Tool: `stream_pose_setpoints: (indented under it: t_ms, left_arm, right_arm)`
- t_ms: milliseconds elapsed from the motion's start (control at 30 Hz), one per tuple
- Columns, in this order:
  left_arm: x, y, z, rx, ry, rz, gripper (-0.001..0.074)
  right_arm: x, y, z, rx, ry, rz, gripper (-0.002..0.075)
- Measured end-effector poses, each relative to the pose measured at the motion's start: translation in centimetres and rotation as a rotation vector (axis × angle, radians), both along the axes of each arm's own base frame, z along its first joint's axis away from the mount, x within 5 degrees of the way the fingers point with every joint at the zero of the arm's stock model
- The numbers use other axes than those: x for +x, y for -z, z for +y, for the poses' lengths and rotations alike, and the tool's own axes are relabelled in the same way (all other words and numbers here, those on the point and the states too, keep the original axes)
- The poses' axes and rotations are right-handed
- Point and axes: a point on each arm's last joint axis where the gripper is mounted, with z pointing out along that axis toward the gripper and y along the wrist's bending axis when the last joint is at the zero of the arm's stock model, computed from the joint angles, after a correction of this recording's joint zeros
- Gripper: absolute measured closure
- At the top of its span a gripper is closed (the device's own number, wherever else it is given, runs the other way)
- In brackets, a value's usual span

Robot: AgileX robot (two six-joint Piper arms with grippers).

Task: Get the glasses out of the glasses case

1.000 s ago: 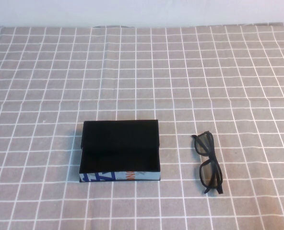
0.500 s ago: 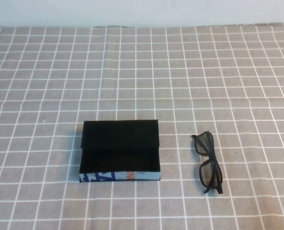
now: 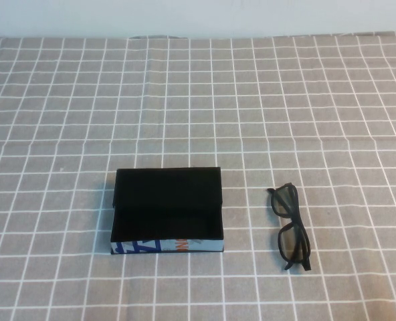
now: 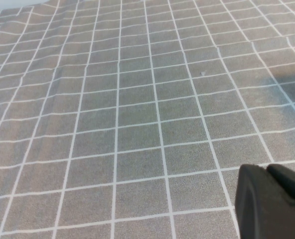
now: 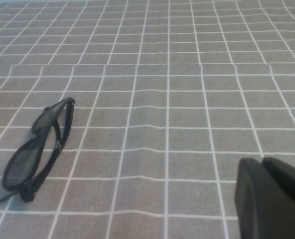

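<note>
On a grey tablecloth (image 3: 318, 100) ruled with white grid lines, the glasses (image 3: 291, 227) are seen lying folded, well clear of the glasses case (image 3: 166, 210) and to its right in the high view. The case sits open, its black lining exposed and nothing visible inside it, its lid raised at the far side and the patterned front edge turned toward the robot.

The task is judged to be essentially done: the black frame has been set on the cloth, apart from the box, and nothing remains to be lifted out. At most, a retreat of the arms might be left, and neither arm is caught by the high camera at all.

The left gripper (image 4: 269, 201) is shown only as a dark rounded tip over bare cloth in its own wrist view, with neither task object near it; whether its fingers are parted cannot be told. The right gripper (image 5: 269, 196) appears likewise as a dark tip above the cloth, the glasses (image 5: 38, 147) lying nearby but untouched; its state cannot be told either, though nothing is seen held by it.

A white, blue and orange print is carried on the case's front edge. Fragments of large lettering or shapes are suggested there, but no word or brand can be read.
</note>
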Motion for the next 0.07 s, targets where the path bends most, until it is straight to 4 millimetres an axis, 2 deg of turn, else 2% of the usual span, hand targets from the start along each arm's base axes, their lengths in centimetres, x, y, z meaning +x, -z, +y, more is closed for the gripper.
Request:
stream_pose_setpoints:
  t_ms: [67]
  left_arm:
    - [0.0,0.0,0.0,0.0,0.0,0.0,0.0739]
  right_arm:
    - [0.0,0.0,0.0,0.0,0.0,0.0,0.0743]
